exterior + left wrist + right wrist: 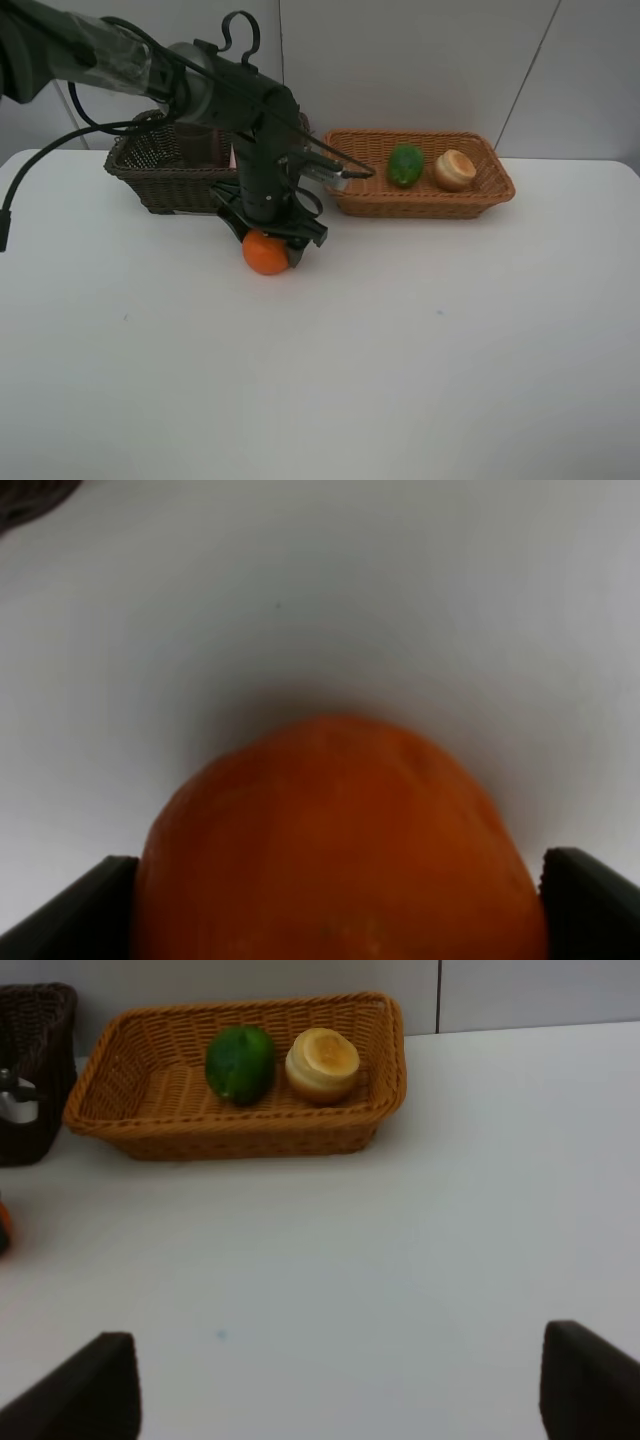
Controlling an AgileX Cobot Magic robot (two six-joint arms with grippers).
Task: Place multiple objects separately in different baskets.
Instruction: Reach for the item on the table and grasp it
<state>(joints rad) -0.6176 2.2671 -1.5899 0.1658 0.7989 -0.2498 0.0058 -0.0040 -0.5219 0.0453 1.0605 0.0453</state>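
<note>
wide-open left gripper (268, 243) straddling the orange (266, 254) on the table (400, 380) just in front of the dark basket (160, 165), nothing clamped yet, could squirt sideways if closed off-centre.

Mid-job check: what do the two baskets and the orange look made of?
Tan basket: woven wicker or rattan, matte, with a visible weave and a braided rim.
Dark basket: the same kind of weave in dark brown, more open-meshed.
Orange: smooth, slightly waxy skin with a soft sheen; whether it is real fruit or plastic cannot be told.
</note>
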